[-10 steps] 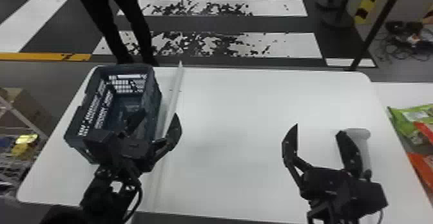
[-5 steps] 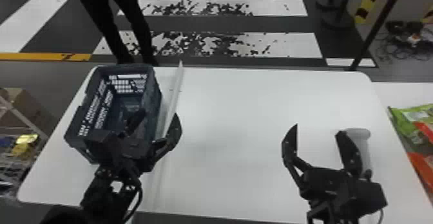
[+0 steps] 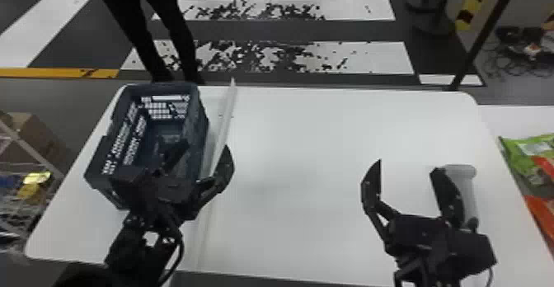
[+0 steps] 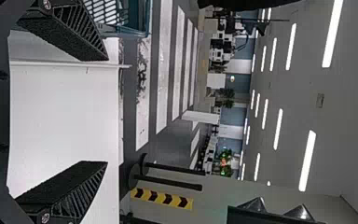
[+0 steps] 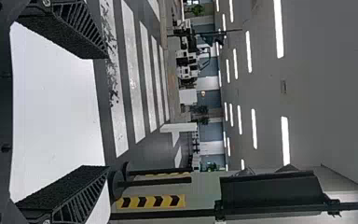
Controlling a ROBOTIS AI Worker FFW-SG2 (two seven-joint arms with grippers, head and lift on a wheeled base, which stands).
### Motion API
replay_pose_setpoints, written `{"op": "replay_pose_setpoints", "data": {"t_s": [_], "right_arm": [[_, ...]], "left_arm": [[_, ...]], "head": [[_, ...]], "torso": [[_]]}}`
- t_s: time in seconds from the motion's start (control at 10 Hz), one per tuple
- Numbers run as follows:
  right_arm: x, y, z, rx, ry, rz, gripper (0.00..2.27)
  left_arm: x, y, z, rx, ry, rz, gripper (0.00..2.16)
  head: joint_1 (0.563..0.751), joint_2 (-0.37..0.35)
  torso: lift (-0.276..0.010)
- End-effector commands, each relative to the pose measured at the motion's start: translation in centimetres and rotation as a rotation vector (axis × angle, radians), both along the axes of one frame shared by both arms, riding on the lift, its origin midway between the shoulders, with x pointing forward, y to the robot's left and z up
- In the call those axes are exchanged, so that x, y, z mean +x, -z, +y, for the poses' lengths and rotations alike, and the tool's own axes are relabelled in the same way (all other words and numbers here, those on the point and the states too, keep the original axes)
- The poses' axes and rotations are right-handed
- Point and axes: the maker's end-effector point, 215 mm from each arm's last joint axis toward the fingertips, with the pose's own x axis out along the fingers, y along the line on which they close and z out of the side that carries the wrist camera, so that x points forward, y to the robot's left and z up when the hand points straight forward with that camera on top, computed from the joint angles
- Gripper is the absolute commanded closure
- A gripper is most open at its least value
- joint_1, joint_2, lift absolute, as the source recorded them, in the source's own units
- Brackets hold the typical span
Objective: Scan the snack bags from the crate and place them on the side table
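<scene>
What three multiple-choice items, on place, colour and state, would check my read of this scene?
1. Where on the rounded white table is the dark-blue slatted plastic crate?
A) Right end
B) Left end
C) Middle

2. What colours are the shiny snack bags on the white side table?
A) Green and orange
B) Blue and purple
C) Black and white

3. How is the black two-fingered right gripper?
A) Shut, empty
B) Clamping a bag
C) Open

1 B: the head view shows it left.
2 A: both colours show at right.
3 C: its fingers stand wide apart.

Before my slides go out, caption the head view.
Left gripper open by plastic crate; right gripper open nearer snack bags.
</scene>
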Motion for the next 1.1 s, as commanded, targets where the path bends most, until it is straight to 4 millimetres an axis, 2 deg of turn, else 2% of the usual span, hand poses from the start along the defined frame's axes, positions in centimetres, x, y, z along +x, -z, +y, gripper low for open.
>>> {"op": "replay_pose_setpoints", "data": {"t_s": [0.0, 1.0], "right_arm": [[0.01, 0.03, 0.06, -0.002, -0.001, 0.002, 0.03], [0.07, 0.09, 0.52, -0.011, -0.011, 0.005, 0.04]], "left_arm": [[0.00, 0.00, 0.00, 0.000, 0.000, 0.000, 0.08], [-0.15, -0.09, 0.09, 0.001, 0.000, -0.001, 0.08]], "head": [[0.695, 0.070], [0.695, 0.077]], "torso": [[-0.050], [-0.050]]}}
